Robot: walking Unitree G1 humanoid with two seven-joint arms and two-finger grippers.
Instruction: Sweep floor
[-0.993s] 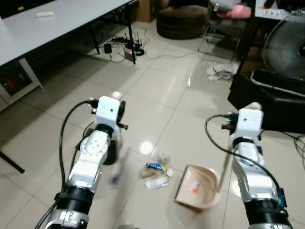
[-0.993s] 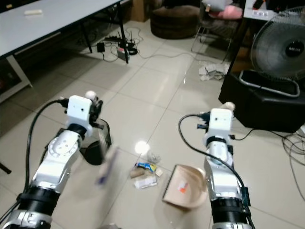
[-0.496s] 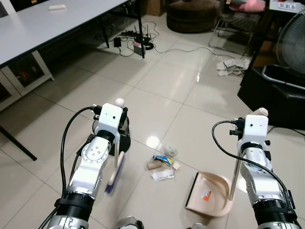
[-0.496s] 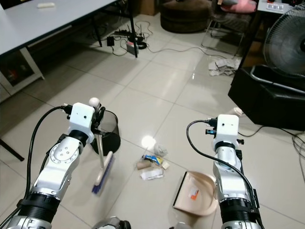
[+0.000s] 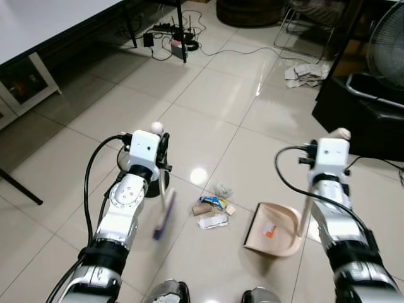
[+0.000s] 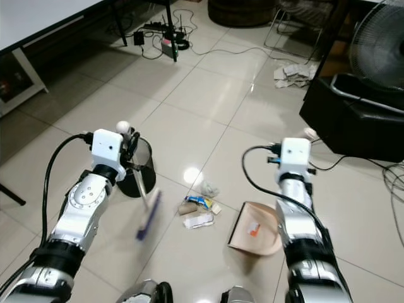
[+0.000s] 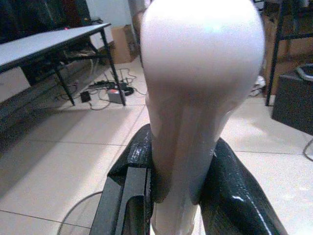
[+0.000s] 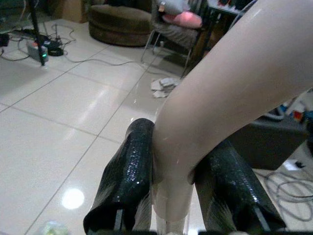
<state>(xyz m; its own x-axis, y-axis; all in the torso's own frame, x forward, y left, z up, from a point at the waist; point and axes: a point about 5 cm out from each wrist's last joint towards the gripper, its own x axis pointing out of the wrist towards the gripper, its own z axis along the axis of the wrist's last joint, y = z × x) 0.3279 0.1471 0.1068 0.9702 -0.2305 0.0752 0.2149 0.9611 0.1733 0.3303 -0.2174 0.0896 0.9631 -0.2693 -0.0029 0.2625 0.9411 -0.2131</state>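
The broom [image 5: 163, 213] hangs with its purple bristles at the tiled floor [image 5: 208, 113], left of the litter [image 5: 213, 211]. Left gripper [image 7: 178, 196] is clamped on its handle; right gripper [image 8: 178, 196] clamped on the dustpan [image 5: 273, 228] handle, right of the litter.

We stand in a lived-in home room with a glossy tiled floor [image 5: 208, 101]. At 11 o'clock a power strip [image 5: 178, 47] lies beside a long table [image 5: 38, 25]; at 2 o'clock stands a fan [image 5: 388, 44].
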